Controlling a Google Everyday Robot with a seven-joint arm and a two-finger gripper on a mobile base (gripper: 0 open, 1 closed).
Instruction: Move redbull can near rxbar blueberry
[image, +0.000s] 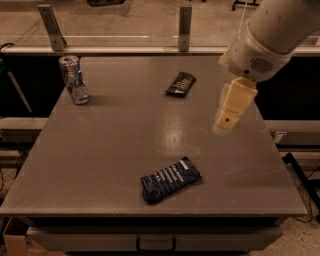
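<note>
the redbull can stood upright at about 10 o'clock on the grey counter, close to the far left corner, with its shiny top up and its dented middle showing. nothing touched it.

the hand hung in the air at about 3 o'clock, over the right part of the counter, pointing down and a little to the left at the end of the thick white arm that came in from the upper right. it held nothing. whether it was wide or narrow could not be told from this angle.

seen from the hand, the redbull can lay between 9 and 10 o'clock, well apart, with most of the counter's width between them.

the rxbar blueberry lay flat at about 6 o'clock, near the front edge, turned at a slant with its white lines of text up. from the hand it lay between 7 and 8 o'clock, nearer than the can but not touching. from the can it lay between 4 and 5 o'clock, well apart.

1 smaller black bar wrapper lay flat at about 12 o'clock, near the far edge, between the can and the hand.
</note>
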